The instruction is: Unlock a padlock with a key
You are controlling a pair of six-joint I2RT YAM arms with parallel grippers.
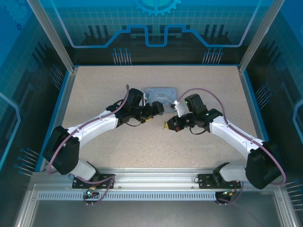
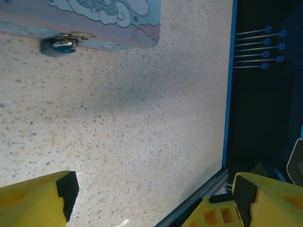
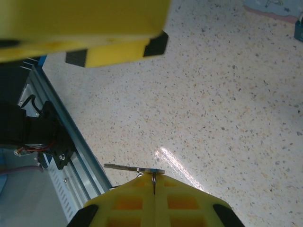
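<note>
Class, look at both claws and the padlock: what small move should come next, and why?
Probably the left claw should advance to the key and take it over: its jaws stand open and empty, the padlock sits at the edge of the tin, and the right claw pinches the key.

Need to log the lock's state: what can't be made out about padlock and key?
- Small dark bluish metal padlock: left wrist view, keyhole and shackle latch too small and blurred; right wrist view, cut off by the right edge.
- Thin brownish metal key: right wrist view, head pinched inside the shut right gripper; teeth too thin to read.
- Top view: both too small.
</note>
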